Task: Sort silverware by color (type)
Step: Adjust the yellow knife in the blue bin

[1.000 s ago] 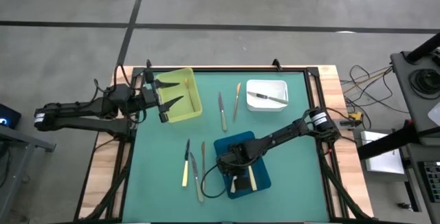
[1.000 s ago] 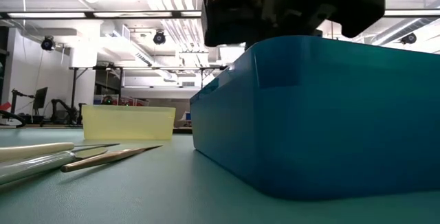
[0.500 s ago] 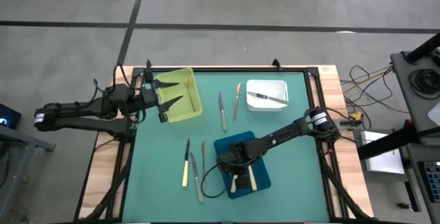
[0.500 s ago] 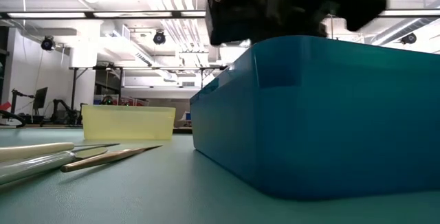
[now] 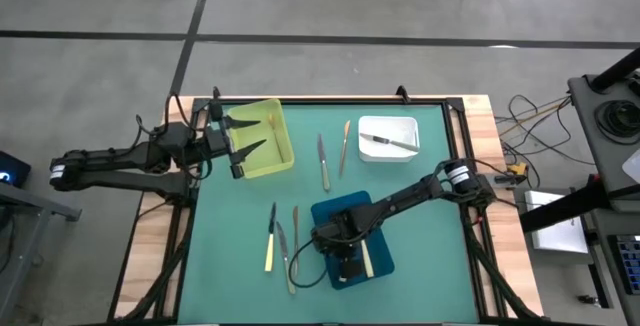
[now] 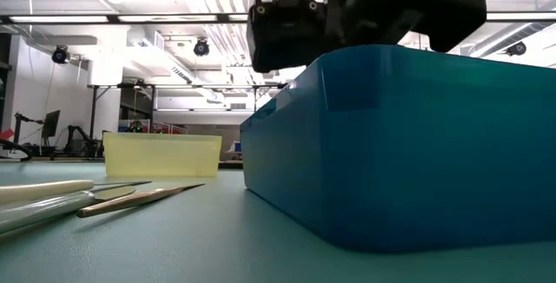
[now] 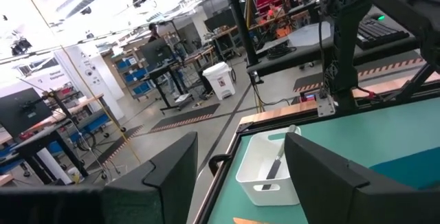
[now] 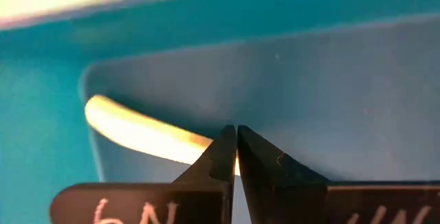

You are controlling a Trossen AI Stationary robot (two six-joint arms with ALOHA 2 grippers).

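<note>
Inside the blue tray (image 5: 372, 258) at the bench's near middle, the right tool (image 8: 236, 148) has its fingers nearly pinched together beside a cream-handled knife (image 8: 141, 133) (no grip evident). Over the yellow tray (image 5: 283, 156), far left, the left tool (image 5: 243, 137) hangs half open.

Overhead camera straight down; table-level camera close against blue tray (image 6: 391, 144), likewise visible overhead.
</note>
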